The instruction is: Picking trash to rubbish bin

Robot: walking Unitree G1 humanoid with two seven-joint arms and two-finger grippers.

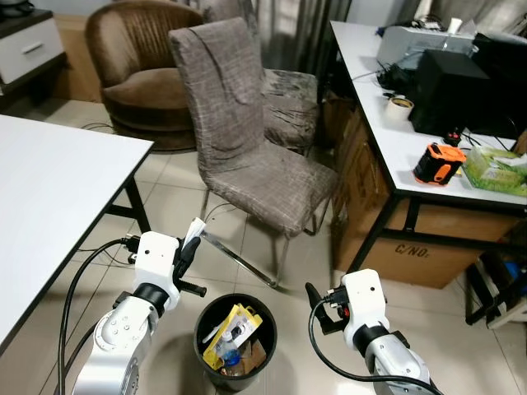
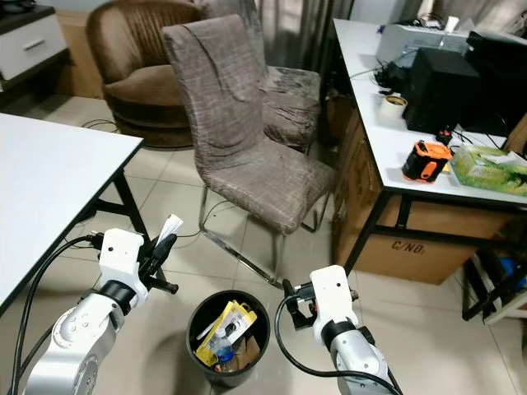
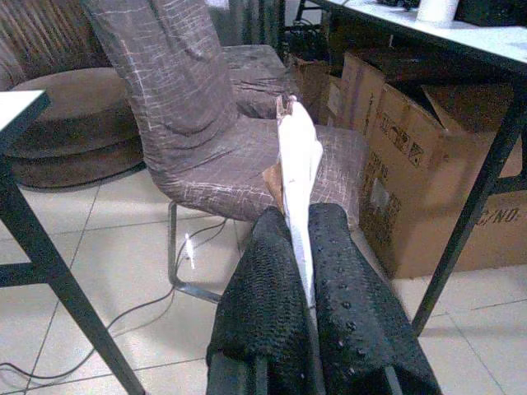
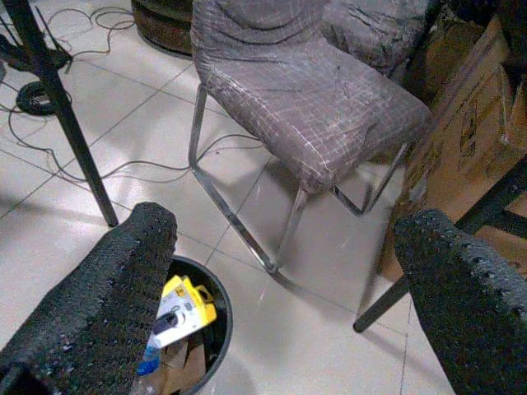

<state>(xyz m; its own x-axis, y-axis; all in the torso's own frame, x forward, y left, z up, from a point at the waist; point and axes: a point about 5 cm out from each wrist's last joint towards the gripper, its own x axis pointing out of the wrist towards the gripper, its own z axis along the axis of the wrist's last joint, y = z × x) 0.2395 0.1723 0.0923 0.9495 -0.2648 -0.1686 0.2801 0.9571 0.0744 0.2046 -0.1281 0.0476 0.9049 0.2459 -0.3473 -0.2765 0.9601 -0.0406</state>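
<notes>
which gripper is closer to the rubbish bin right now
Left, narrowly. The left gripper, jaws shut on a white scrap, hovers off the black rubbish bin's left side. The right gripper, jaws open, sits just off its right side.

1. Left arm (image 1: pixel 115 346), lower left: silver rounded shell, white boxy wrist, black cables looping beside it.
2. Right arm (image 1: pixel 387 354), lower right: same silver-and-white build, black cable.
3. Fingers (image 4: pixel 99 304): black, dimpled texture.

A white scrap (image 1: pixel 195 228) is pinched in the left gripper (image 1: pixel 191 244) just beside the black rubbish bin (image 1: pixel 235 341), near the covered chair (image 1: pixel 247 148).
</notes>
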